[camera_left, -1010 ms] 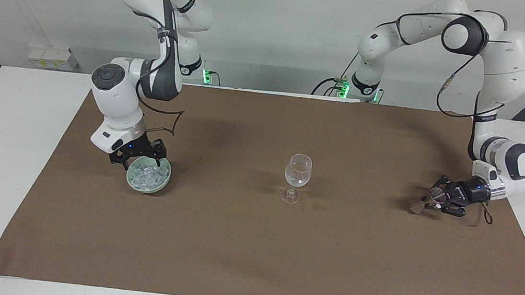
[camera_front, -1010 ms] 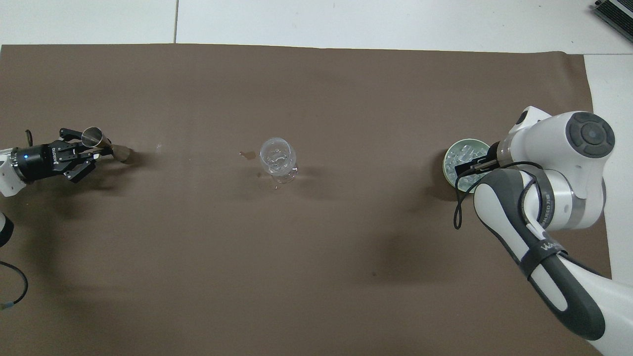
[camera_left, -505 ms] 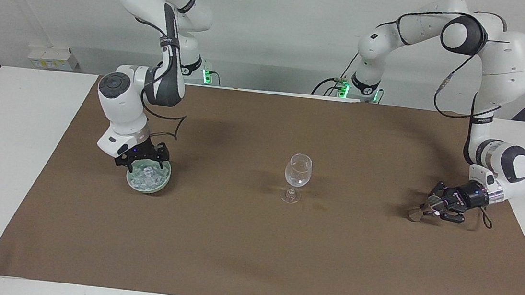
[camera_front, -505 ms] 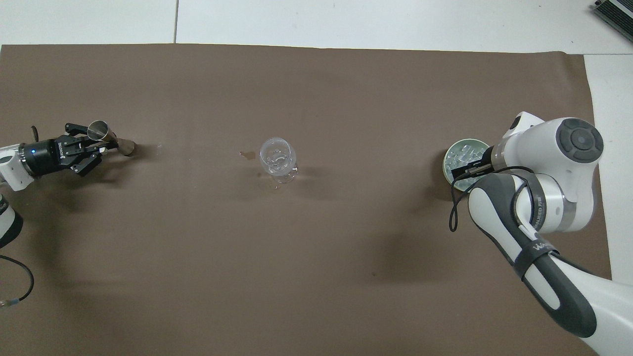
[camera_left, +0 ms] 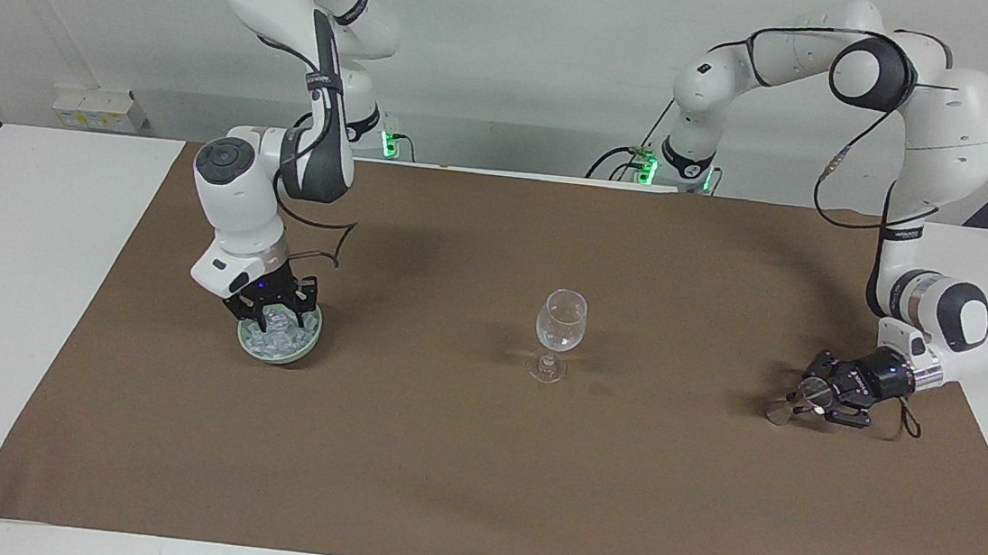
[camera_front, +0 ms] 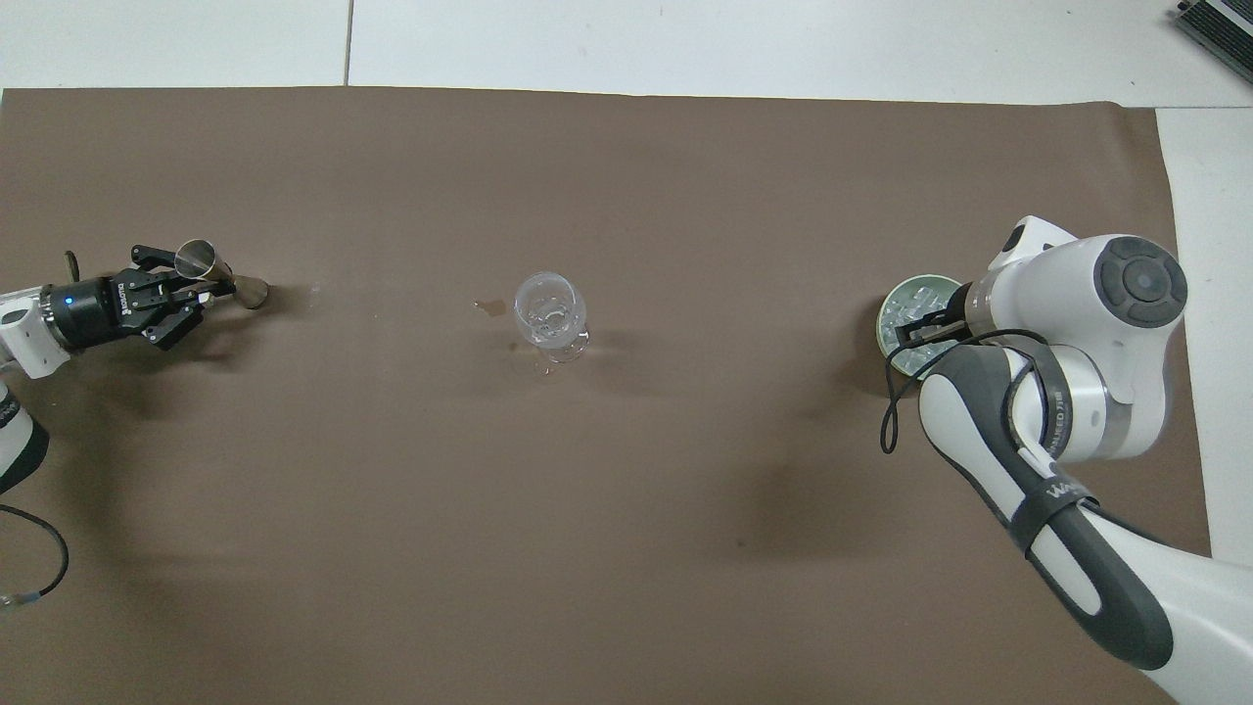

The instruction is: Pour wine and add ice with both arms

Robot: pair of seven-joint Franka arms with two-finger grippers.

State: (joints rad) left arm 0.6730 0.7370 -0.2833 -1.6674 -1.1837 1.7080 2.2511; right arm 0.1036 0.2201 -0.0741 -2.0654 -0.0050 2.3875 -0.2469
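Taking the wine glass (camera_left: 560, 324) as the landmark, it stands upright and empty near the middle of the brown mat (camera_left: 473, 493) that covers the bench (camera_left: 5, 267).

Toward the right arm's end of the bench from the glass, about as near to the robots as it, sits a pale green bowl (camera_left: 245, 343) filled with ice (camera_left: 275, 340). The right pincer (camera_left: 271, 318) is down in the bowl among the cubes, its wrist pointing steeply downward. Its fingers are partly drawn together around the ice; whether a cube is actually caught between them I cannot tell.

Toward the left arm's end of the bench from the glass, again about level with it, the left pincer (camera_left: 804, 403) lies low over the mat, nearly horizontal and pointing toward the glass. It is clamped on a small metal measuring cup (camera_front: 199, 262), a double-ended one, held tilted with one cone's rim down at the mat.
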